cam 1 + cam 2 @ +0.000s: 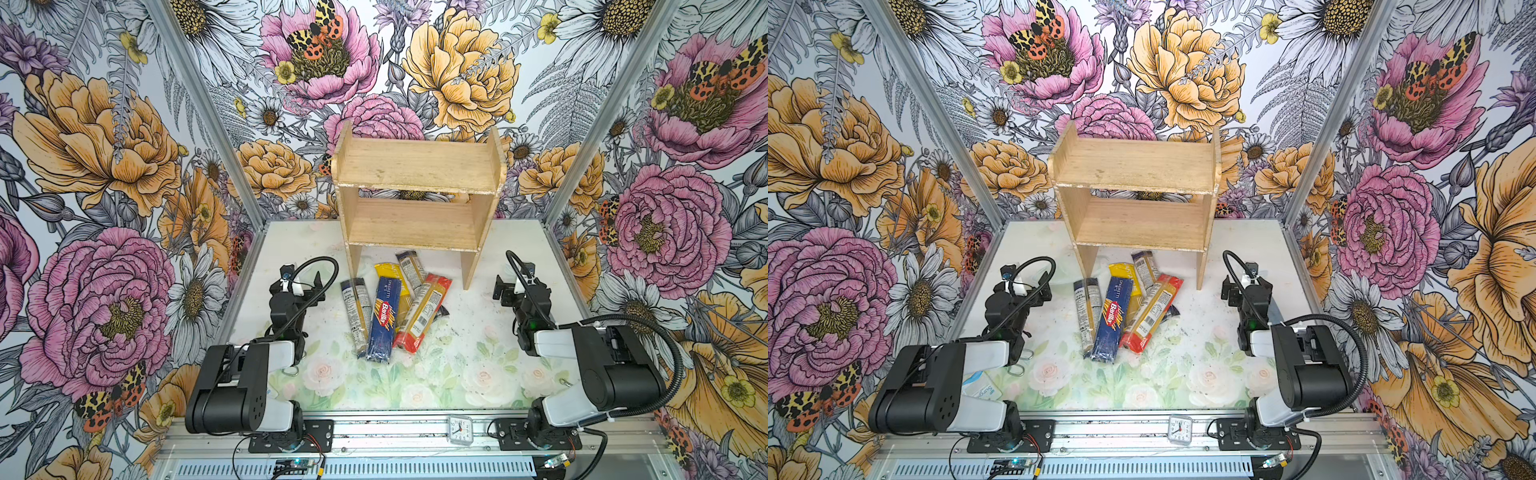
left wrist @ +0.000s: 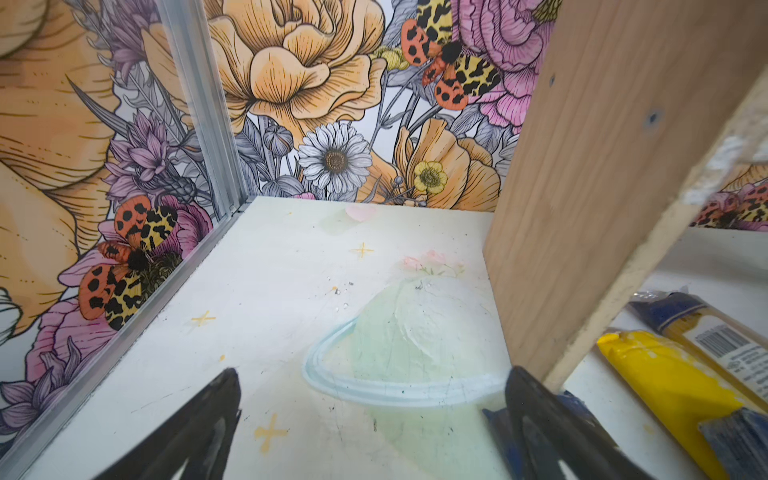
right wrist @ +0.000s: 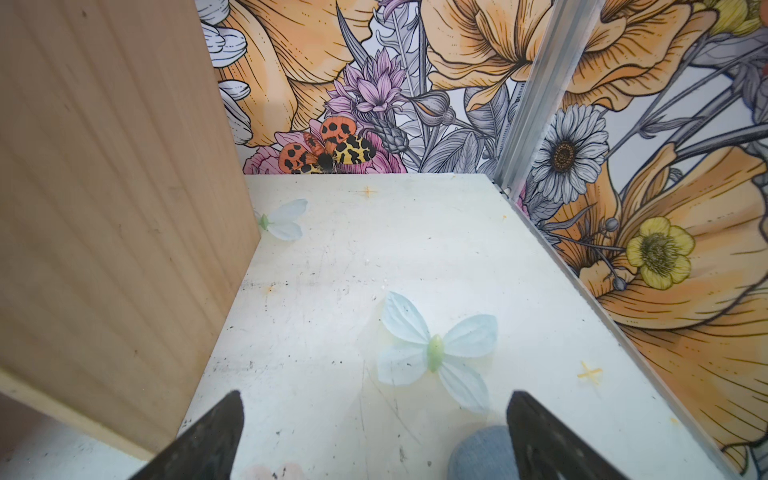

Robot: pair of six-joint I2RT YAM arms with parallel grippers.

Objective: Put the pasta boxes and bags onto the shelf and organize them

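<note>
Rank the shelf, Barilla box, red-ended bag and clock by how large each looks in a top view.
Largest: shelf, by far.
Next: Barilla box and red-ended bag, too alike to rank.
Smallest: clock.

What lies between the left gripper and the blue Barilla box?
One slim grey-labelled bag, lying alongside the Barilla box; both top views show it, apart from the left gripper.

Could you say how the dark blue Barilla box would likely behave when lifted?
The dark blue Barilla box probably stays stiff: its faces look flat and straight-edged. Being long and narrow, it may tilt if gripped near one end.
</note>
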